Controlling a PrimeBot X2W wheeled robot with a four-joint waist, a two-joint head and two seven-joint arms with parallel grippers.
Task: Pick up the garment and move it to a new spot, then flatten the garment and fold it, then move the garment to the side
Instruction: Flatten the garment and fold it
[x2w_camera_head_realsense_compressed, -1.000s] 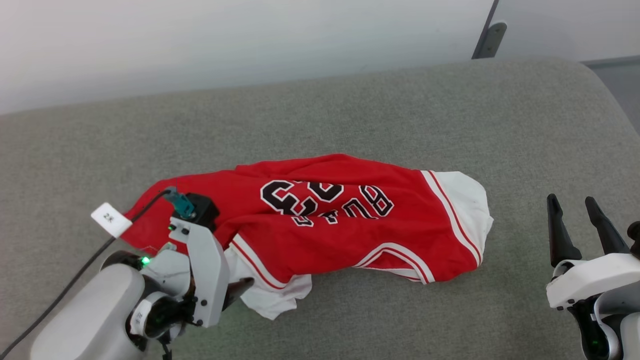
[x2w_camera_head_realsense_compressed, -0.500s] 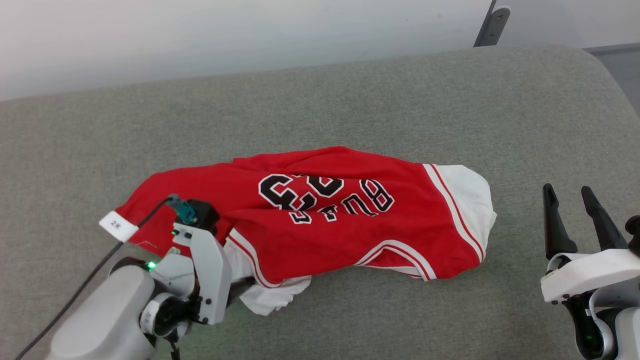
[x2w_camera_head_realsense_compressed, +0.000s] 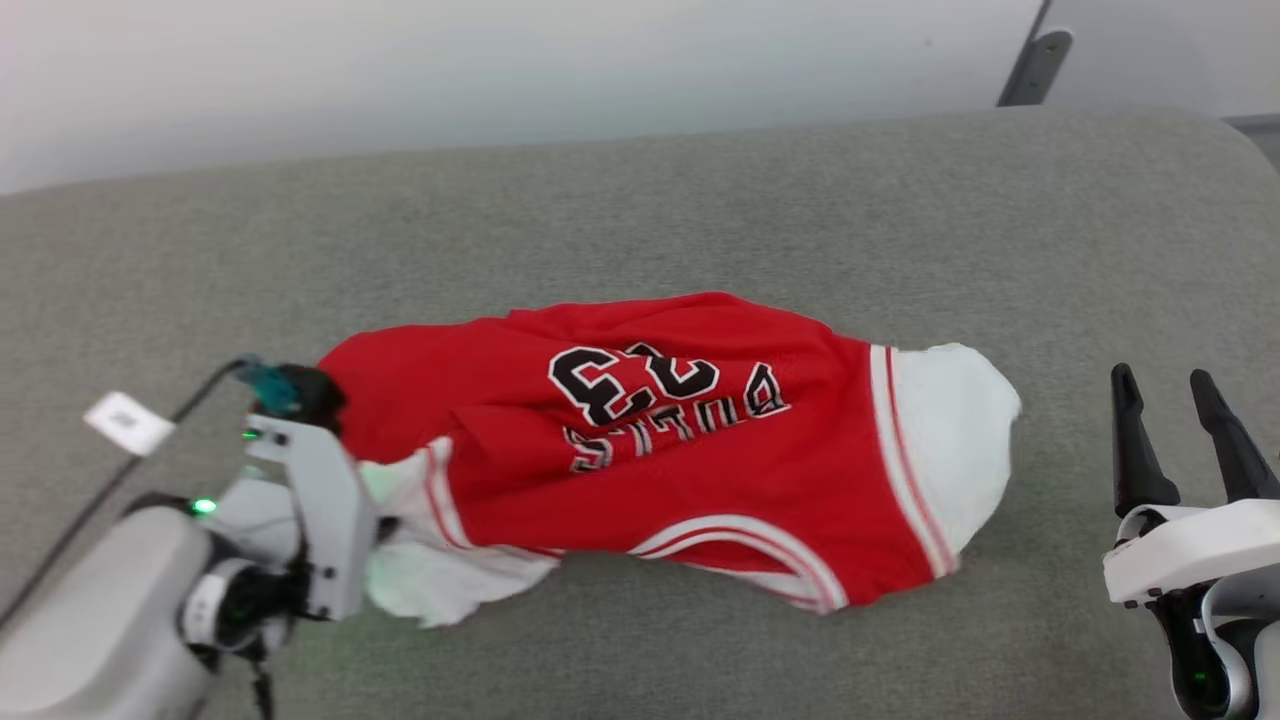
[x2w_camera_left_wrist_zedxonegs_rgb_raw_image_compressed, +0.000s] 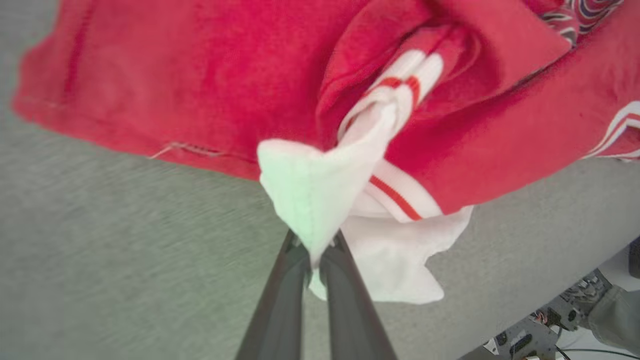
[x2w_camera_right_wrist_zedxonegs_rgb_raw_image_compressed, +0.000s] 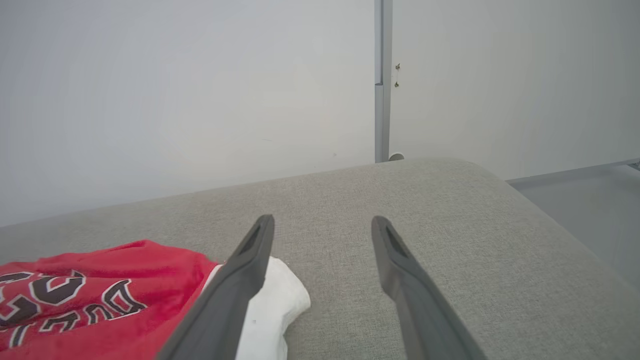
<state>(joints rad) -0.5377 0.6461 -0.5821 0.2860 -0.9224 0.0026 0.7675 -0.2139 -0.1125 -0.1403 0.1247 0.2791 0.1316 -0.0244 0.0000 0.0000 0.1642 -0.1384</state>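
Observation:
The garment (x2w_camera_head_realsense_compressed: 700, 450), a red jersey with black number 23 and lettering, lies crumpled on the grey cushion (x2w_camera_head_realsense_compressed: 640, 220). Its near white sleeve (x2w_camera_left_wrist_zedxonegs_rgb_raw_image_compressed: 315, 195) is bunched into a peak, and my left gripper (x2w_camera_left_wrist_zedxonegs_rgb_raw_image_compressed: 314, 248) is shut on the tip of that peak. In the head view the left arm's pale wrist (x2w_camera_head_realsense_compressed: 315, 510) sits at the jersey's left end and covers the fingers. My right gripper (x2w_camera_head_realsense_compressed: 1160, 385) stands open and apart from the cloth, just right of the other white sleeve (x2w_camera_head_realsense_compressed: 950, 440). The right gripper (x2w_camera_right_wrist_zedxonegs_rgb_raw_image_compressed: 322, 225) holds nothing above the bare cushion, with the garment (x2w_camera_right_wrist_zedxonegs_rgb_raw_image_compressed: 100, 285) to its left.
A white wall rises behind the cushion, with a metal post (x2w_camera_head_realsense_compressed: 1030, 65) at the back right. The cushion's rounded right edge drops to the floor (x2w_camera_right_wrist_zedxonegs_rgb_raw_image_compressed: 590, 200). A black cable with a white tag (x2w_camera_head_realsense_compressed: 125, 422) trails from the left wrist.
The left gripper has shut on the white sleeve and moved left, drawing that end of the jersey along. The head camera has shifted a little. The right gripper stays open.

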